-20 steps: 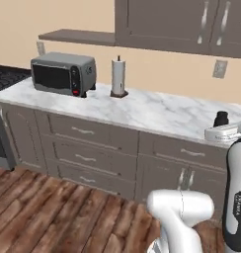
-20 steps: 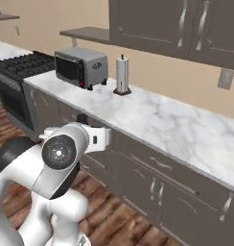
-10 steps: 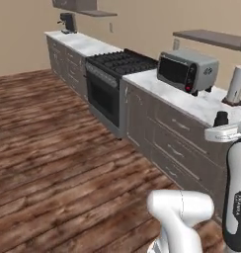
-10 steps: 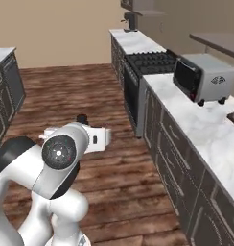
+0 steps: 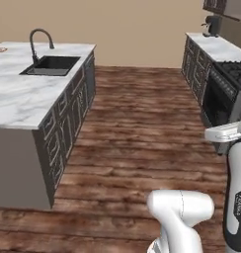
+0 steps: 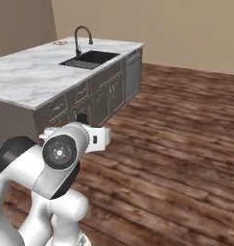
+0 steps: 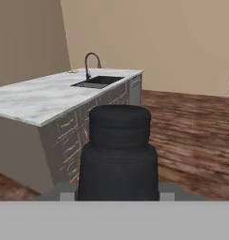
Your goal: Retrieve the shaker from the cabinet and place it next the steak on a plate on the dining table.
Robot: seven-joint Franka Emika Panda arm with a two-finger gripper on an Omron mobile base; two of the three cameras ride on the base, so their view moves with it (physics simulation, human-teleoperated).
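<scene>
Fingers clamp the black shaker (image 7: 118, 154) between them.

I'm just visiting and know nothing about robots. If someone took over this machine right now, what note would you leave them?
Hand: shut on the shaker, which stands upright right in front of the hand camera.
Things: the dining table lies ahead of the base. The plate sits near the table's far end, beyond the sink. The steak is too small to make out from here.
Done: the shaker is out of the cabinet and in the hand.
Left: drive up to the table, set the shaker by the steak on the plate, let go.
</scene>
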